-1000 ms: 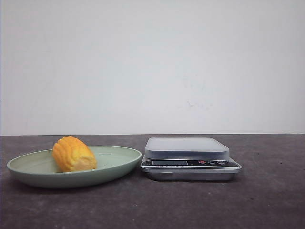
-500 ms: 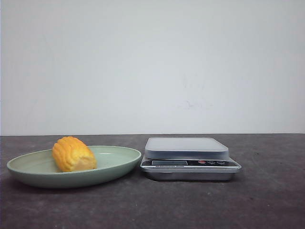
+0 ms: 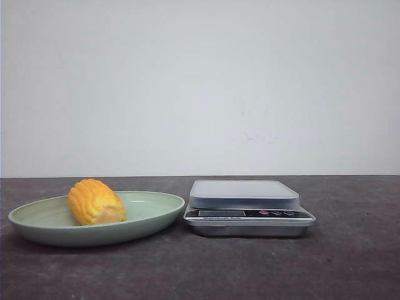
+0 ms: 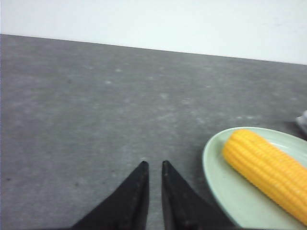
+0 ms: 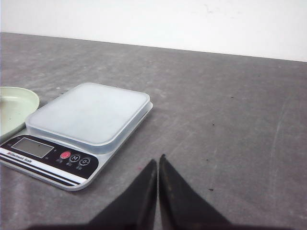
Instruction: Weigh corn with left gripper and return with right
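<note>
The corn (image 3: 96, 202), a stubby yellow-orange cob, lies in the middle of a pale green plate (image 3: 150, 219) on the dark table. It also shows in the left wrist view (image 4: 268, 170) on the plate (image 4: 220, 177). My left gripper (image 4: 154, 164) hovers over bare table beside the plate's rim, empty, its jaws a narrow gap apart. My right gripper (image 5: 157, 159) is shut and empty, over the table just beside the scale (image 5: 86, 120). Neither gripper shows in the front view.
The silver kitchen scale (image 3: 249, 206), with a pale weighing platform and nothing on it, stands right of the plate, almost touching it. A white wall stands behind the table.
</note>
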You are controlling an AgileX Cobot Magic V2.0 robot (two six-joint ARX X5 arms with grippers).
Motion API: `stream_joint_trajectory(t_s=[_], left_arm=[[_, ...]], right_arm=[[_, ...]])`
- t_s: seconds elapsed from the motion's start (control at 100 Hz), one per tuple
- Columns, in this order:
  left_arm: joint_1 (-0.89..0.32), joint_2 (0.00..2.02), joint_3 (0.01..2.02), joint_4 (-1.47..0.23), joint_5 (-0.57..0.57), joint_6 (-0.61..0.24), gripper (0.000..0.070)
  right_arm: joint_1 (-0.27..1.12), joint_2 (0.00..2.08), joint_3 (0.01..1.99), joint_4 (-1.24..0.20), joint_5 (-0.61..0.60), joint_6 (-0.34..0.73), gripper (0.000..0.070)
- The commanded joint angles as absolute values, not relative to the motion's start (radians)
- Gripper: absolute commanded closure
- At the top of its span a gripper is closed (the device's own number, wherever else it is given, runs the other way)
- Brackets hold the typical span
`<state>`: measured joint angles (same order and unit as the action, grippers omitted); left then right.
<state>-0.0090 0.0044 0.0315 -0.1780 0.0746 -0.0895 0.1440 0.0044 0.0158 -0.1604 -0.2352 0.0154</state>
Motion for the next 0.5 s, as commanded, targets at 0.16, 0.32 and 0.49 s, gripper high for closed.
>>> stream_joint_trajectory(t_s=[0.16, 0.32, 0.49], left_arm=[[-0.021, 0.003, 0.013, -0.184, 0.068, -0.038, 0.07], [-0.023, 0.003, 0.014, -0.185, 0.067, -0.038, 0.07], [-0.023, 0.003, 0.014, -0.185, 0.067, -0.038, 0.07]], right_arm=[[0.146, 0.004, 0.013, -0.158, -0.236, 0.022, 0.07], [0.146, 0.004, 0.013, -0.158, -0.236, 0.023, 0.07], [0.146, 0.004, 0.013, -0.158, -0.236, 0.022, 0.07]])
